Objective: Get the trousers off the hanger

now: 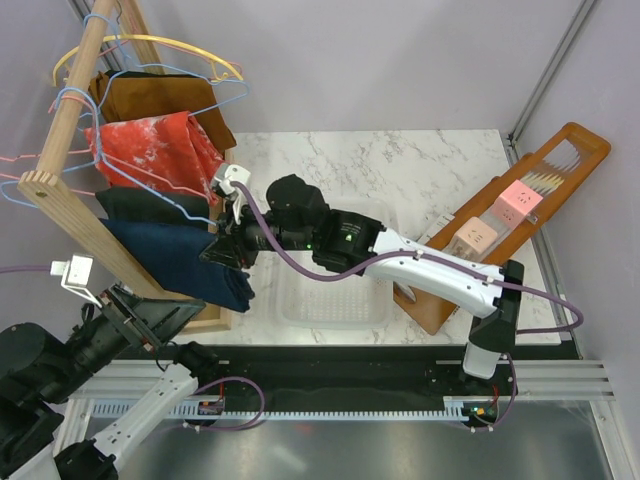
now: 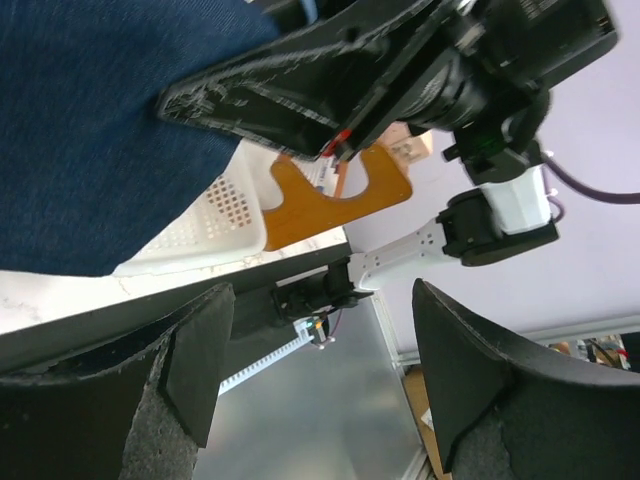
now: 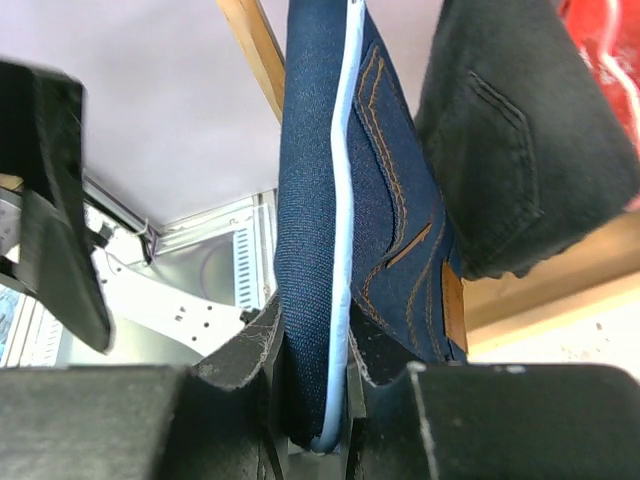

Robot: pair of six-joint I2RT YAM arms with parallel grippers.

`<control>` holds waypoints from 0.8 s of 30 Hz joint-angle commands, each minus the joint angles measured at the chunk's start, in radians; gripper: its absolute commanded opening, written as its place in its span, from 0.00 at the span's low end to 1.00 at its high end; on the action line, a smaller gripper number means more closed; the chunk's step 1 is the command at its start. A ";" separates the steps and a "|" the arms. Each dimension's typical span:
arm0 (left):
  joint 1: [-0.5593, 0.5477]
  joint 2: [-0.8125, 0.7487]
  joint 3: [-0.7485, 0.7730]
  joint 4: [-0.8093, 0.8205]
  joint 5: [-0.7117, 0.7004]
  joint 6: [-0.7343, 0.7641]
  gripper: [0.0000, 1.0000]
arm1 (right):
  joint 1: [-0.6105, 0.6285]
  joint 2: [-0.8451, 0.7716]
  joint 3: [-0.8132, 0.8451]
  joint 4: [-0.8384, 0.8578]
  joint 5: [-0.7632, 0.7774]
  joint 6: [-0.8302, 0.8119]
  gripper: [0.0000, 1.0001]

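Observation:
The dark blue denim trousers hang folded over a light blue hanger at the near end of the wooden rack. Their brown waist patch shows in the right wrist view. The black trousers hang just behind them and also show in the right wrist view. My right gripper is shut on the upper fold of the denim trousers, with the hanger bar between its jaws. My left gripper is open and empty just below the denim, its midpoint a little behind the table's front edge.
A red white-mottled cloth and a brown garment hang further back on the rack. A white perforated basket sits mid-table under my right arm. A wooden board with pink boxes lies at the right.

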 commanded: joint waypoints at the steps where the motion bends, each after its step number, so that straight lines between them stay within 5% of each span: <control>1: -0.006 0.085 0.064 0.112 0.078 -0.006 0.79 | 0.001 -0.129 -0.019 0.143 0.023 -0.021 0.00; 10: -0.003 0.165 0.090 0.218 0.092 -0.056 0.77 | 0.002 -0.233 -0.131 0.125 0.053 -0.020 0.00; 24: -0.003 0.311 0.144 0.303 -0.138 -0.076 0.73 | 0.030 -0.396 -0.288 0.081 0.064 0.009 0.00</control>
